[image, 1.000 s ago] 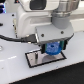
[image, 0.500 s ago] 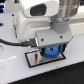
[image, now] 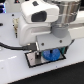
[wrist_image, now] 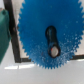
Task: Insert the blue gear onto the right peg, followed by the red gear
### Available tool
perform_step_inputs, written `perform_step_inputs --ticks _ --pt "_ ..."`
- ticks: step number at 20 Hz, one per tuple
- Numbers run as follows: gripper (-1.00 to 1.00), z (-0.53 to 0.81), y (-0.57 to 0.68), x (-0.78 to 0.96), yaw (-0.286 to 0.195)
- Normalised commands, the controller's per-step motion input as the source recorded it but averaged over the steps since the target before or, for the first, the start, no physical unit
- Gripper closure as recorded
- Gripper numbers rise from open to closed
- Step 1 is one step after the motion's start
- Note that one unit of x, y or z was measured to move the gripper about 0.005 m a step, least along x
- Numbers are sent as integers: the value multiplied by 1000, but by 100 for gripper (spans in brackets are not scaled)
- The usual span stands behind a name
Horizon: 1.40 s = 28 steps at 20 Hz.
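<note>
The blue gear [image: 50, 54] is a wide, toothed, bright blue disc hanging low over the grey, black-rimmed plate [image: 34, 62], under my gripper [image: 46, 50]. The gripper looks shut on it. In the wrist view the blue gear [wrist_image: 35, 30] fills most of the picture, with a dark elongated hub opening [wrist_image: 51, 36] and a pale round spot in it. I cannot tell whether that spot is the right peg. Both pegs are hidden by the gear in the exterior view. The red gear is out of view.
The plate's black rim [wrist_image: 15, 61] shows past the gear in the wrist view. A teal-green object [wrist_image: 4, 35] lies close beside the gear there. A dark cable [image: 10, 46] runs along the exterior view's left. The white arm body [image: 40, 22] hides the area behind it.
The gripper has come down with the blue gear, which now sits lower and closer to the plate than one second ago.
</note>
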Motion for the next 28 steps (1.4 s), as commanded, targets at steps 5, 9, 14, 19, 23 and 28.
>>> perform_step_inputs --ticks 5,9,14,19,23,28 --pt "-100 370 38 -447 0" --pt "-100 168 8 -555 0" --pt "-100 26 0 -609 0" --pt "-100 -55 0 -554 0" --pt "-100 -160 0 -455 0" --pt "-100 -217 0 -355 0"
